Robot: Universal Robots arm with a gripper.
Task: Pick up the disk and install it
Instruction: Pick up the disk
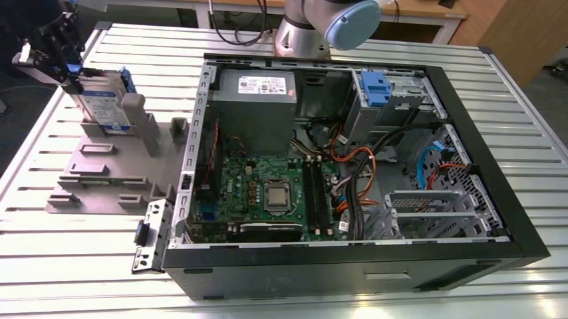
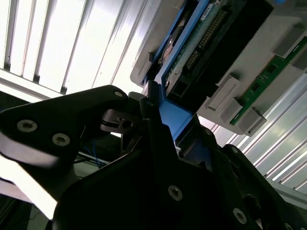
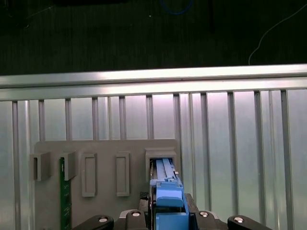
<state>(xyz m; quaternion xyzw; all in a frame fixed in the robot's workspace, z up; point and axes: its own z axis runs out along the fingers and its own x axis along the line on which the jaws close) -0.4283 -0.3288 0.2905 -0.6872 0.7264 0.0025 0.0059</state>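
Far left of the exterior view: black two-finger tool (image 1: 55, 56) sits at the top edge of the flat silver-grey rectangular disk (image 1: 100, 100) w/ white-and-blue label and blue plastic carrier. The disk stands upright on edge in a slot of the grey plastic fixture block (image 1: 106, 169), on the ribbed aluminium table (image 1: 53, 266). In both wrist views the fingers (image 2: 149, 108) are pressed together on the carrier's blue end tab, i.e. pinching the disk (image 3: 165, 189); its lower part is seated in the slot, not yet lifted clear. A green memory stick (image 3: 62, 191) stands in another slot nearby.

Handling, my read: stiff, dense, fairly heavy for its size, shock-sensitive. The plastic tab is smooth and may flex, so a grip low on the tab, close to the metal body, looks safest, w/ a pull straight along the slot.

Centre to right: open black-and-grey PC case (image 1: 355, 266), w/ blue-fronted drive bay (image 1: 374, 90) at its far right corner, well apart from the disk.
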